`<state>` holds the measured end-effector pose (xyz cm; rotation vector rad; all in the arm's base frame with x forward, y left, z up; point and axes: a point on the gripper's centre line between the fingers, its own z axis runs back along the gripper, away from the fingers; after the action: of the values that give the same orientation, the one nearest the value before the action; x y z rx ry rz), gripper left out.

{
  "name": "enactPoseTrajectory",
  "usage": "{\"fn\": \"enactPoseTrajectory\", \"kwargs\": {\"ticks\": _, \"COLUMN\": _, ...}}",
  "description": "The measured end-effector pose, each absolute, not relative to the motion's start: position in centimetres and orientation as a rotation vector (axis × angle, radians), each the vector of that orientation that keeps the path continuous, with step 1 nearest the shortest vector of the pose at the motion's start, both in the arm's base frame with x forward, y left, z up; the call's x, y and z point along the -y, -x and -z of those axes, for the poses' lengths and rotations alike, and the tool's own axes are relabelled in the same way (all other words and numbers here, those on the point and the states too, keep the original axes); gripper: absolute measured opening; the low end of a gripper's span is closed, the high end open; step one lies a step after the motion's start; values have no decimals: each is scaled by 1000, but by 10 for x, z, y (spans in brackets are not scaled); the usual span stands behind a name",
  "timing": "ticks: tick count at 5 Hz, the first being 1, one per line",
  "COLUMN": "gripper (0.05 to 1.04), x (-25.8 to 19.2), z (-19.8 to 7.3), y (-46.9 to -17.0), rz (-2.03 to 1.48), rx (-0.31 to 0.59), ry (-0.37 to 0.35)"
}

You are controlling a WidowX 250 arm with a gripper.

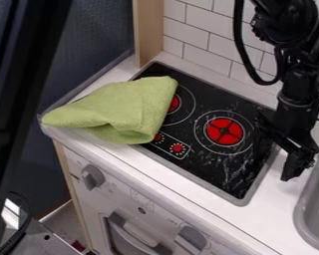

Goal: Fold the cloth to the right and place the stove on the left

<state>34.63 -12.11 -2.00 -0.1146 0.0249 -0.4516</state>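
Nearest you was the white oven front (149, 214). Beyond, your hand (273, 149) hung at the stove's (209, 167) right side, seemingly wide open and gripping nothing. The green cloth (125, 107) lay rumpled from the counter's (155, 169) left corner onto the stove.

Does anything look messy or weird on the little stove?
Yes! Whitish streaks mark its black top, maybe scratches or smears. The rumpled green cloth partly covers one burner, an odd spot for cloth.
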Motion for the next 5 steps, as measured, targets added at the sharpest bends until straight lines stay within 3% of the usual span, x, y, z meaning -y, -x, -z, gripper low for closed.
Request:
{"fn": "enactPoseTrajectory", "kwargs": {"ticks": 1, "gripper": 998, "x": 120, "z": 25, "y": -342, "rz": 450, "rx": -44, "ry": 108}}
{"fn": "enactPoseTrajectory", "kwargs": {"ticks": 2, "gripper": 999, "x": 91, "z": 7, "y": -327, "rz": 406, "rx": -41, "ry": 58}}
{"fn": "enactPoseTrajectory", "kwargs": {"ticks": 3, "gripper": 999, "x": 51, "z": -31, "y": -327, "rz": 350, "rx": -3, "ry": 15}}
{"fn": "enactPoseTrajectory", "kwargs": {"ticks": 4, "gripper": 999, "x": 9, "z": -68, "y": -316, "rz": 303, "rx": 94, "ry": -15}}
{"fn": "enactPoseTrajectory", "kwargs": {"ticks": 5, "gripper": 999, "x": -46, "z": -70, "y": -296, "rz": 261, "rx": 93, "ry": -29}}
